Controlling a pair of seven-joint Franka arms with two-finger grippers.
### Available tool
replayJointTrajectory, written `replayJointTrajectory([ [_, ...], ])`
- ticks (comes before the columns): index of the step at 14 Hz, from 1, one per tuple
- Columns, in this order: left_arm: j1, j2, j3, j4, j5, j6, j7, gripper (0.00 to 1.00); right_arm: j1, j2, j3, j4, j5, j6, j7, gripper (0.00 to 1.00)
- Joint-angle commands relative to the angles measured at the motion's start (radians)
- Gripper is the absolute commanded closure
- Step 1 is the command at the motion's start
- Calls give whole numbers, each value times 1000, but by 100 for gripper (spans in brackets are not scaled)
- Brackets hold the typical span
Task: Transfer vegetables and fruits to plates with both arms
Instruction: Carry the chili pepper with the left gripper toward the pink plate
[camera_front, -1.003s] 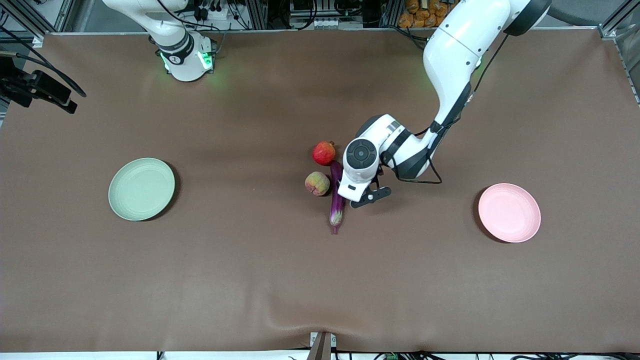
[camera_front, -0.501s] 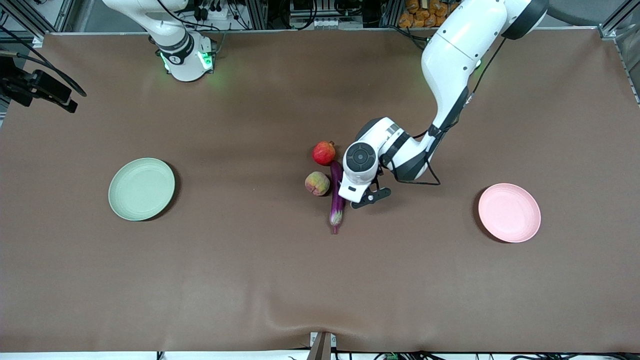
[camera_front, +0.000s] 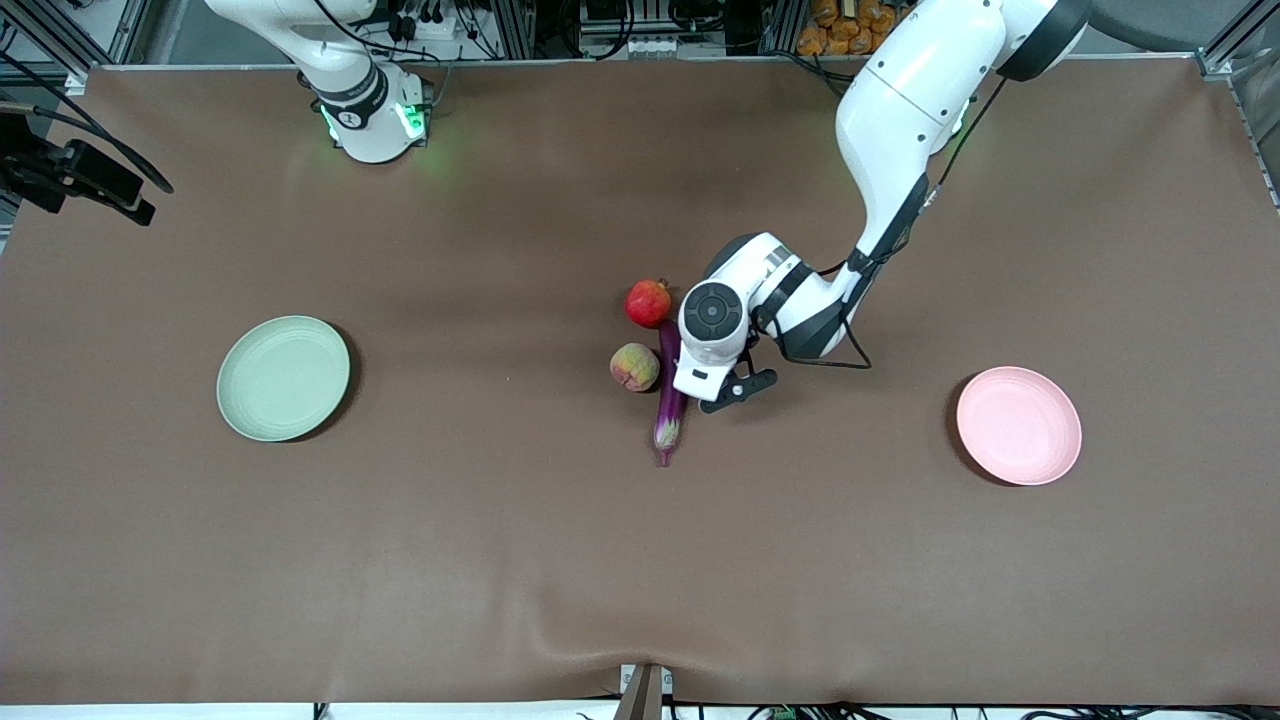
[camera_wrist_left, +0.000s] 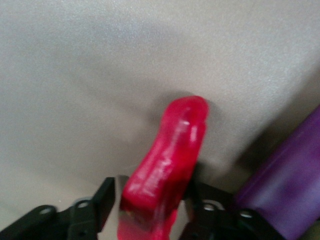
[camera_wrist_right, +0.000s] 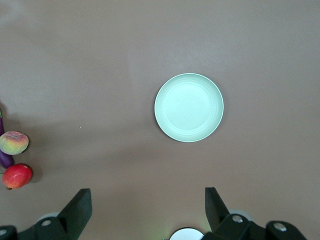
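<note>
- Front view: a brown table (camera_front: 500, 560) carries a pale green plate (camera_front: 284, 378) toward the right arm's end and a pale pink plate (camera_front: 1019, 425) toward the left arm's end, well apart from each other.
- Near the middle of the table lie a round red pomegranate (camera_front: 648, 303), a yellow-pink peach (camera_front: 635, 367) nearer the camera than it, and a long purple eggplant (camera_front: 668, 405) just beside the peach, its pale stem end pointing toward the camera.
- The left arm (camera_front: 890, 130) reaches down to this cluster; its wrist hides the gripper's fingers and whatever lies under it, just beside the eggplant.
- The right arm (camera_front: 345, 70) waits at its base, and its gripper shows at the left edge.
- Left wrist view: the left gripper (camera_wrist_left: 150, 202) has its two black fingers (camera_wrist_left: 102, 197) starting to close on a shiny red chili pepper (camera_wrist_left: 167, 165), which sticks out between them above the tabletop.
- The eggplant (camera_wrist_left: 290, 185) lies just beside the pepper.
- Right wrist view: the right gripper (camera_wrist_right: 147, 205) hangs high over the table with its fingers (camera_wrist_right: 77, 205) spread wide and nothing between them.
- Below it sit the green plate (camera_wrist_right: 189, 107) and, well apart, the peach (camera_wrist_right: 14, 142), the pomegranate (camera_wrist_right: 17, 176) and a sliver of the eggplant (camera_wrist_right: 4, 159).
</note>
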Motion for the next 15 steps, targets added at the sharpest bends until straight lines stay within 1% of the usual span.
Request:
replayJointTrajectory([
  [1,-4,-12,8,18,26,-66,-39,98,-28,-27,16,-24,-3,0,-5,0],
  [4,12,-49,8,58,26,-135,-38,98,-28,-27,16,-23,-2,0,-5,0],
  [6,38,-109,8,76,26,-161,-33,98,-28,-27,16,-24,-2,0,-5,0],
  [11,150,-290,5,75,9,-175,-23,98,-27,-27,16,-24,-3,0,-5,0],
  [13,199,-333,3,76,9,-178,-21,98,-27,-27,16,-24,-3,0,-5,0],
  [15,251,-353,2,76,10,-178,11,98,-27,-27,16,-24,-2,0,-4,0],
])
